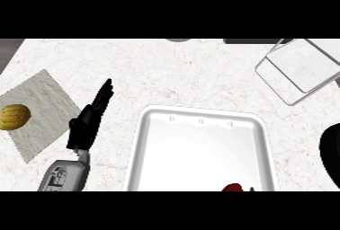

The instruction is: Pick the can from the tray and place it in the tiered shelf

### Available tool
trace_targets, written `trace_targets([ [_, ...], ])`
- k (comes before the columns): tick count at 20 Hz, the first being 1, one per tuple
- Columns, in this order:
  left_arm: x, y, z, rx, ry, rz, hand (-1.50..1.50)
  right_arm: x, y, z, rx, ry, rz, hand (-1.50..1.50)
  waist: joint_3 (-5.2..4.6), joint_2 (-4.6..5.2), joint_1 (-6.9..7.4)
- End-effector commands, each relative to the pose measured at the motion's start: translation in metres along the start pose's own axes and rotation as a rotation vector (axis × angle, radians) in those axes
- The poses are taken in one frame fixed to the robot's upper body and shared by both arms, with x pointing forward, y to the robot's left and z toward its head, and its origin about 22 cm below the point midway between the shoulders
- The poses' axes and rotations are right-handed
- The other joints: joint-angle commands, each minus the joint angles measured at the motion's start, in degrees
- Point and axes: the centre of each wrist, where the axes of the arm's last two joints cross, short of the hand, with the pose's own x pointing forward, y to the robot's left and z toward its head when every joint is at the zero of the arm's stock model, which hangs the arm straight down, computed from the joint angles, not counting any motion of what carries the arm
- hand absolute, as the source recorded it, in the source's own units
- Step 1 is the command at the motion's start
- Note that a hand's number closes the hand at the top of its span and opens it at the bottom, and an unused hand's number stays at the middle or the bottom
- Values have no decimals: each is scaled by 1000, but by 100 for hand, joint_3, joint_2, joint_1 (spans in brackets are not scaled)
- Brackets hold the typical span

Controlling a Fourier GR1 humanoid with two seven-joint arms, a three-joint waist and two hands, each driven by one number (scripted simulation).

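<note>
Red object (232, 187) in tray (141, 148); left hand (83, 128) lies leftward.

The tray (141, 148) sits on the surface (166, 72) at the near middle, its near end cut off by the view's lower edge. In the tray, at its near right, lies a small piece of produce (232, 187), only partly in view. Left of the tray, well apart, a cloth (46, 108) lies on the surface, with a round fruit (14, 117) on its left part. The left hand (90, 120) is between cloth and tray. The tiered shelf (302, 67) stands at the far right, behind the tray. The right hand (330, 152) shows partly at the right edge, beside the tray.
</note>
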Motion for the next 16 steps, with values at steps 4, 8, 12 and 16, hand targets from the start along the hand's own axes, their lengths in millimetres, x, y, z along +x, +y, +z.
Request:
trace_targets([
  [4,-6,11,6,-26,-14,-4,0,15,-28,-50,-103,26,21,150,-2,13,80],
  [8,3,-1,-10,-15,7,-7,0,1,-42,-66,-166,37,27,150,1,18,61],
  [12,7,-13,-6,6,6,0,0,-12,-14,-85,-183,5,61,150,3,14,64],
  [16,5,3,8,-26,2,2,0,-20,-26,-114,-183,-4,87,150,2,22,142],
])
